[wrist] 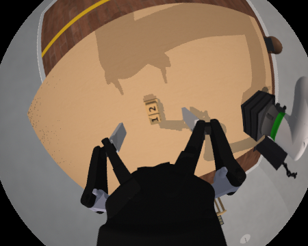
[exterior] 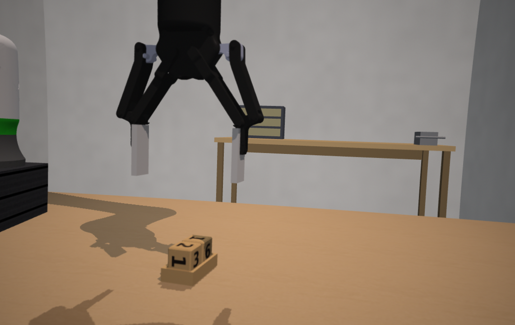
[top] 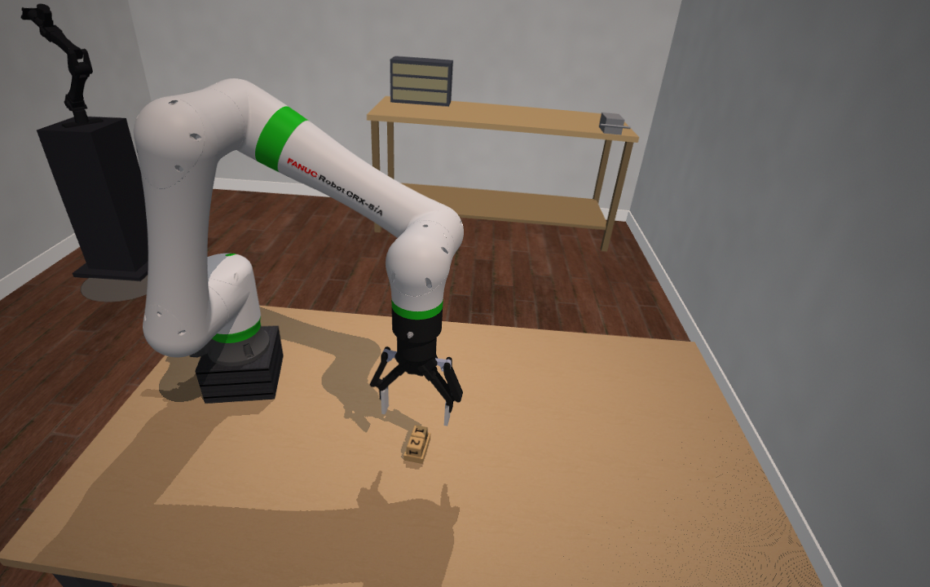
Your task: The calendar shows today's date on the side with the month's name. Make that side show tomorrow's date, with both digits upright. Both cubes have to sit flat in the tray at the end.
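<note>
Two wooden cubes sit side by side in a small wooden tray point(top: 413, 459) point(exterior: 176, 276). The near cube point(top: 416, 443) point(exterior: 180, 257) point(wrist: 152, 108) shows a 2 on top, a 1 lying on its side on its near end face, and an upright 3 on its right face in the exterior view. The far cube point(top: 420, 430) point(exterior: 207, 247) point(wrist: 155, 119) shows a 1 on top and a 6 on its right face. Both look seated in the tray. My gripper point(top: 416, 419) point(exterior: 188, 178) point(wrist: 152, 120) is wide open and empty, above the cubes. The tray's left side and the month's name are hidden.
The tray stands on the wooden table point(top: 562, 452) point(exterior: 331, 262). The arm's black base point(top: 240, 376) point(exterior: 8, 197) is at the left. Behind the table stand a workbench point(top: 497, 116) with a drawer cabinet point(top: 420, 81), and a black pedestal point(top: 99, 196).
</note>
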